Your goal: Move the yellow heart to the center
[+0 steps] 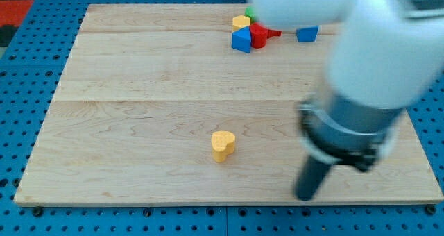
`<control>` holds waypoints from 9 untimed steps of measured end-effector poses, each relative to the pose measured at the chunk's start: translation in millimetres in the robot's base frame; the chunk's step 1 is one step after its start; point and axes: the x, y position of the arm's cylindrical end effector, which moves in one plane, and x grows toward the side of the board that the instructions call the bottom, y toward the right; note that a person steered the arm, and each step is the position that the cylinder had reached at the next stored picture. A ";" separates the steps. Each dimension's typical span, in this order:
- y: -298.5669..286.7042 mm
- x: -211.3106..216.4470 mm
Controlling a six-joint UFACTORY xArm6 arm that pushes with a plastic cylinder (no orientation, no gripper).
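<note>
The yellow heart [223, 145] lies on the wooden board [139, 90], below the board's middle toward the view's bottom. My tip [306, 196] is near the board's bottom edge, to the right of the heart and a little lower, well apart from it. The blurred white and grey arm fills the view's right side above the tip.
A cluster of blocks sits at the view's top: a yellow block [241, 21], a blue block [241, 40], a red block [259, 35] and a bit of green [249, 12] behind them. A separate blue block [306, 33] lies to their right. Blue pegboard surrounds the board.
</note>
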 end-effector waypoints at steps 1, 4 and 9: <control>-51.9 -51.1; -66.8 -39.2; -11.8 -43.3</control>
